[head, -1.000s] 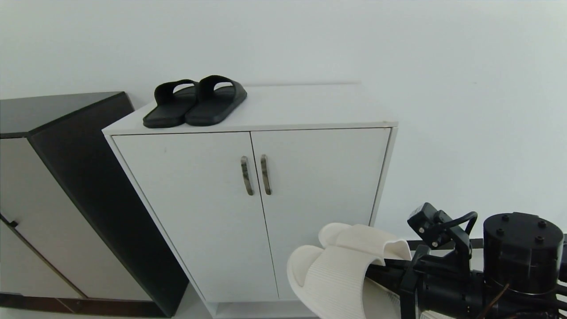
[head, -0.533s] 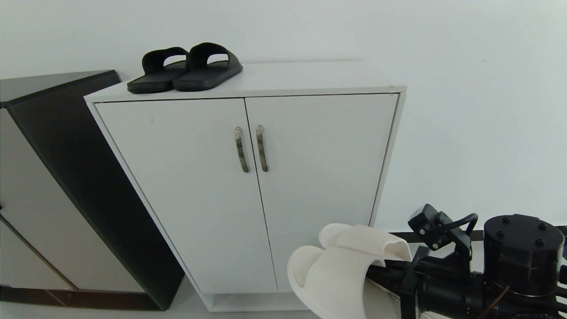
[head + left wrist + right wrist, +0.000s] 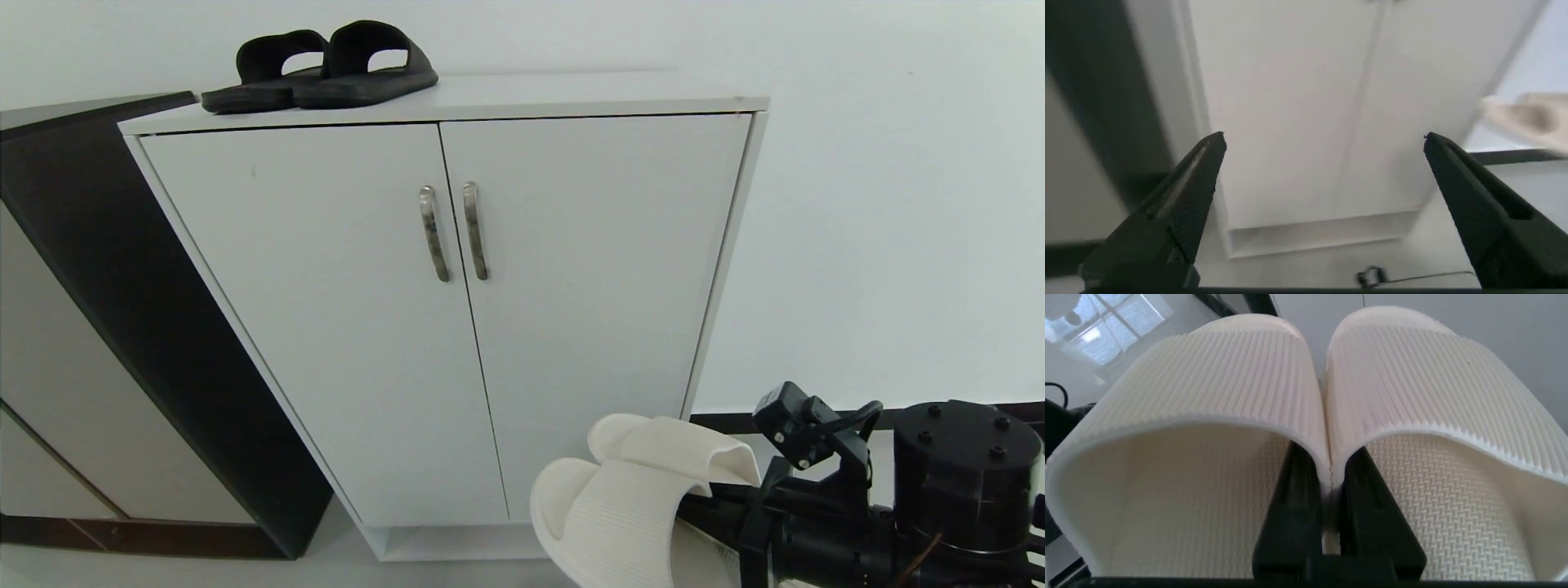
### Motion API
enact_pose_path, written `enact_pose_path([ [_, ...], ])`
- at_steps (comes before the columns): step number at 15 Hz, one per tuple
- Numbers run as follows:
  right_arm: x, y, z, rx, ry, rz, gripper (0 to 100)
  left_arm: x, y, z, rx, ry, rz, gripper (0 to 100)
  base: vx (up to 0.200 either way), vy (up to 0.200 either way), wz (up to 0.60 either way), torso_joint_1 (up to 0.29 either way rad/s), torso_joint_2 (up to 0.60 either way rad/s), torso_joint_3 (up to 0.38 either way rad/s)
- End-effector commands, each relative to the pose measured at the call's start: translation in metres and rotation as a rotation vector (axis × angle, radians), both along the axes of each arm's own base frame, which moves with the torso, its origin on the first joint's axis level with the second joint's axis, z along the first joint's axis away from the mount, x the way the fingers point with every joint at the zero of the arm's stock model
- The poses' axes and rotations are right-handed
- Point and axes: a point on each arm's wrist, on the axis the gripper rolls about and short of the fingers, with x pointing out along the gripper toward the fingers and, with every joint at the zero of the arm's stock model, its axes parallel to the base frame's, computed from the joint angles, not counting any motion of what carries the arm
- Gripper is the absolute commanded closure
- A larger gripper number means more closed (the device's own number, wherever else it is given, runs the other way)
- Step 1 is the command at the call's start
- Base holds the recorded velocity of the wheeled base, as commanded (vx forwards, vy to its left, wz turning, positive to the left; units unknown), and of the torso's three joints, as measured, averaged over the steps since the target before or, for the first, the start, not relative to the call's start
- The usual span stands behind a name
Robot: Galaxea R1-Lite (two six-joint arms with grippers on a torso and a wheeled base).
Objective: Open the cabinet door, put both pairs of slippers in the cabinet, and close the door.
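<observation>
A white two-door cabinet [image 3: 367,327] stands against the wall with both doors shut and two metal handles [image 3: 453,233] at the centre seam. A pair of black slippers [image 3: 322,65] rests on its top at the left. My right gripper [image 3: 1327,498] is shut on a pair of cream ribbed slippers [image 3: 629,498], pinching their two inner straps together low in front of the right door. The cream slippers [image 3: 1208,416] rise on either side of its fingers. My left gripper [image 3: 1323,143] is open and faces the cabinet's lower front [image 3: 1315,122], apart from it.
A dark cabinet [image 3: 114,327] with a black side panel stands close at the left of the white one. A plain white wall lies behind and to the right. A dark skirting strip [image 3: 857,412] runs along the floor at the right.
The head view has shifted downward, so the cabinet and black slippers sit higher in the picture. My right gripper stays shut on the cream slippers in the same place.
</observation>
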Motion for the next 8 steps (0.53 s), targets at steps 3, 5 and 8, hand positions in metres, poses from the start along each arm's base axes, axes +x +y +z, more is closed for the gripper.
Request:
enact_pose_path([
  [3, 0.000, 0.000, -0.002, -0.007, 0.008, 0.002, 100, 0.065, -0.005, 0.073, -0.007, 0.104, -0.218, 0, 0.000, 0.000, 0.00, 0.000, 0.00, 0.000],
  [5, 0.000, 0.000, -0.002, -0.003, 0.004, 0.002, 100, 0.121, -0.012, 0.078, 0.023, 0.118, -0.289, 0, 0.000, 0.000, 0.00, 0.001, 0.00, 0.025],
  [8, 0.001, 0.001, -0.004, -0.007, 0.008, 0.002, 100, 0.168, -0.043, 0.081, -0.004, 0.144, -0.456, 0, 0.000, 0.000, 0.00, 0.000, 0.00, 0.000],
])
